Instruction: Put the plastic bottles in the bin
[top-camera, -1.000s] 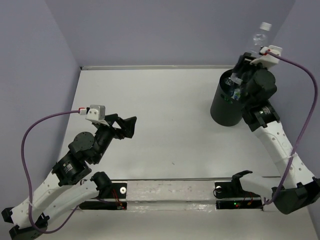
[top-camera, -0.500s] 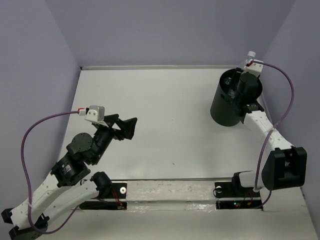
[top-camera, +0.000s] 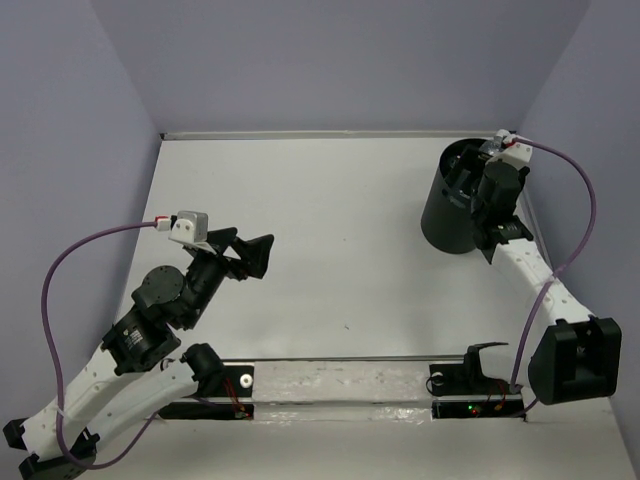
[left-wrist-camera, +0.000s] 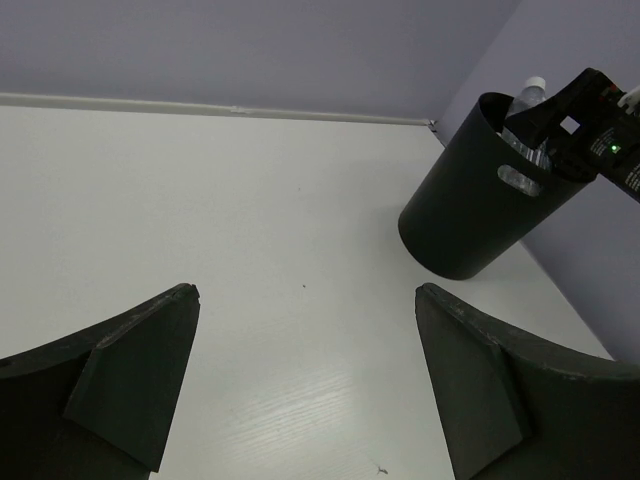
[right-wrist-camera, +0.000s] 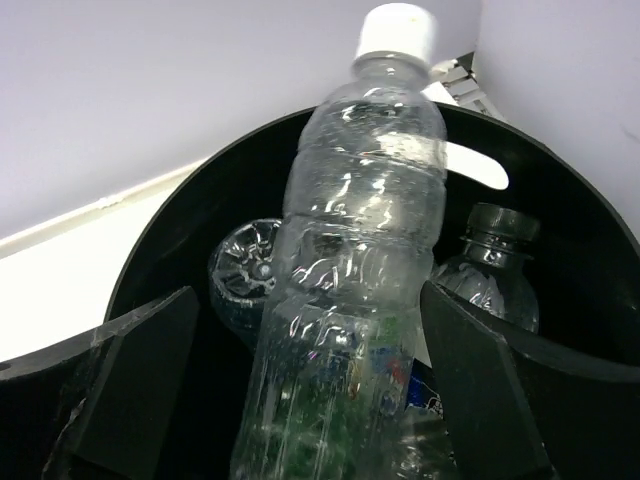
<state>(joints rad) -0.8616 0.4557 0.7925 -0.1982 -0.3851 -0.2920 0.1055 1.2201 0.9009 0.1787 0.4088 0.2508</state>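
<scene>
The black bin (top-camera: 448, 208) stands at the table's far right; the left wrist view also shows the bin (left-wrist-camera: 470, 215). My right gripper (top-camera: 478, 178) hangs over its mouth. Its jaws are open around a clear white-capped bottle (right-wrist-camera: 360, 240), which stands upright in the bin between the fingers (right-wrist-camera: 140, 370) with a gap on the left side. Deeper inside lie a clear bottle with a dark cap (right-wrist-camera: 490, 265) and another clear bottle (right-wrist-camera: 245, 265) seen base-on. My left gripper (top-camera: 255, 250) is open and empty above the table's left half, far from the bin.
Purple walls close in the white table (top-camera: 330, 230) at the back and on both sides. The bin sits tight in the far right corner, with the right arm (top-camera: 525, 265) running along the right wall.
My right gripper came down from above the bin with the clear bottle, lowered it into the bin's mouth and opened. The left arm has not moved.
</scene>
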